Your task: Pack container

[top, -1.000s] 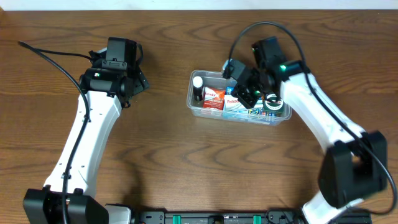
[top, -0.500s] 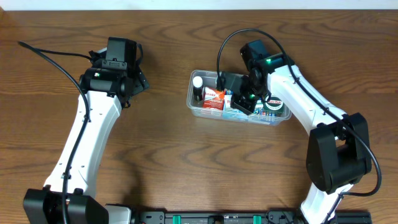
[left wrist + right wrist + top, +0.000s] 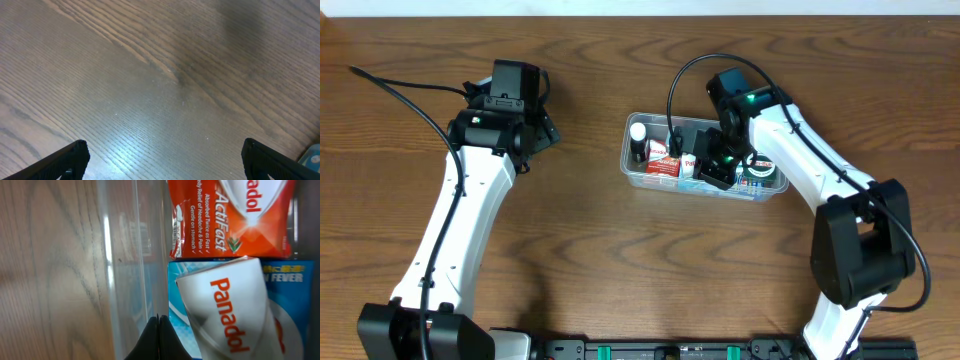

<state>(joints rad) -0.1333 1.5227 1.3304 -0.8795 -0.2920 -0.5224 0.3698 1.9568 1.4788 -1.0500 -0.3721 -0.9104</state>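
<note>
The clear container [image 3: 625, 160] lies at the table's middle right and holds a red Panadol box [image 3: 663, 160], a blue and white Panadol box [image 3: 692, 170], a dark bottle with a white cap [image 3: 638, 140] and a round green-and-white item [image 3: 757, 165]. My right gripper [image 3: 713, 176] is shut, low over the container's front wall. In the right wrist view its closed fingertips [image 3: 158, 330] sit at the clear wall [image 3: 125, 255], beside the blue box [image 3: 235, 315] and below the red box [image 3: 230, 220]. My left gripper [image 3: 535, 130] is open and empty over bare wood [image 3: 165, 160].
The brown wooden table [image 3: 580, 250] runs all around the container. A black cable [image 3: 380, 82] trails from the left arm at the far left. A black rail [image 3: 670, 350] lines the front edge.
My right gripper has moved frontward and down from the container's right part to its front wall by the blue box. The left arm has not moved.
</note>
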